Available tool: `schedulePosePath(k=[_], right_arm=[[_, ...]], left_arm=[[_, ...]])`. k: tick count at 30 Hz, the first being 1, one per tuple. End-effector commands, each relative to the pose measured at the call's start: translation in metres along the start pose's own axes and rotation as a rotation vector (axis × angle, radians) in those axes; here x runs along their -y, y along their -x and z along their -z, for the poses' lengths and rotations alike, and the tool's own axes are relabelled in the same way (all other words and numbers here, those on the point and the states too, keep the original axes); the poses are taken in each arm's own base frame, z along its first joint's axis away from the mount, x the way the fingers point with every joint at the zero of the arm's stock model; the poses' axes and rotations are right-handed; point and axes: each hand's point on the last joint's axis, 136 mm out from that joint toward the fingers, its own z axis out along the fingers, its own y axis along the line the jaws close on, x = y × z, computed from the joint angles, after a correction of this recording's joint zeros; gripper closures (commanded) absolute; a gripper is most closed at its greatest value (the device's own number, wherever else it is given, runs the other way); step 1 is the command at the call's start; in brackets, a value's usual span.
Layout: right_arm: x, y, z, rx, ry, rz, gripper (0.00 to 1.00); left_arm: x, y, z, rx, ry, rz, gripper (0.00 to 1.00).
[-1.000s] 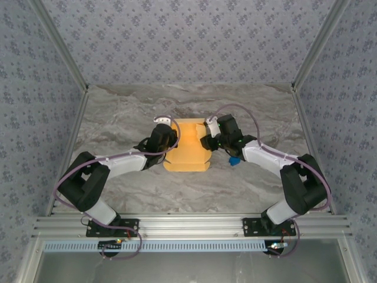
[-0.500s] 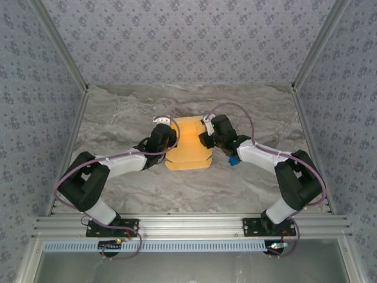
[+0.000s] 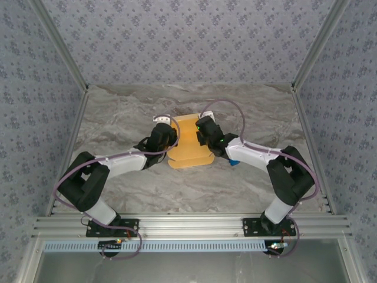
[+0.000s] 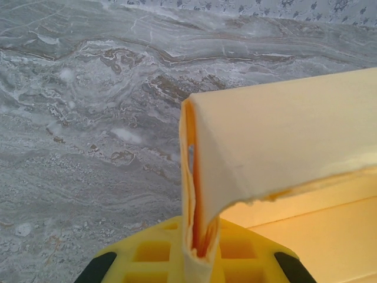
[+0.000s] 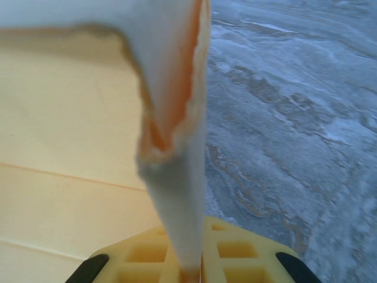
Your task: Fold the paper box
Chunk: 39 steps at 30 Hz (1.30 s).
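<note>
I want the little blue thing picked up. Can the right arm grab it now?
Probably not yet: the right gripper is pinching the paper box, and the blue thing lies tucked beside its forearm.

Paper box [image 4: 283,135]: thin yellow-orange cardboard, matt, smooth faces, cut edges fuzzy and fibrous. Desk [image 3: 129,118] under the box: grey marble-pattern top, smooth, slight sheen. Left gripper [image 4: 197,259] and right gripper [image 5: 188,259] at the box: yellow moulded plastic, waffle-pocketed, semi-matt. Walls [image 3: 188,41] behind the box: matt patterned covering, cloth or paper, can't tell. Rail [image 3: 188,225] nearer than the box: ribbed bare metal, satin.
</note>
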Motion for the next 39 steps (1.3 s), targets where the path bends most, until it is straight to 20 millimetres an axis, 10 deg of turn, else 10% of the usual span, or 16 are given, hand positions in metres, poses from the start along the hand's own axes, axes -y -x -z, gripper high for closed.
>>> schedulePosePath(k=[1,15,24,39], right_arm=[[0.023,0.001,0.002,0.007,-0.197,-0.058,0.87],[0.040,-0.007,-0.004,-0.015,-0.343,-0.121,0.87],[0.017,0.002,0.001,0.008,-0.200,-0.087,0.81],[-0.014,-0.005,0.023,-0.036,0.080,-0.065,0.38]], left_arm=[[0.012,0.006,-0.002,0.006,-0.031,0.005,0.95],[0.012,0.001,-0.003,0.001,-0.030,0.006,0.95],[0.012,0.002,-0.004,0.005,-0.024,0.003,0.95],[0.009,0.003,-0.004,0.007,-0.008,-0.004,0.95]])
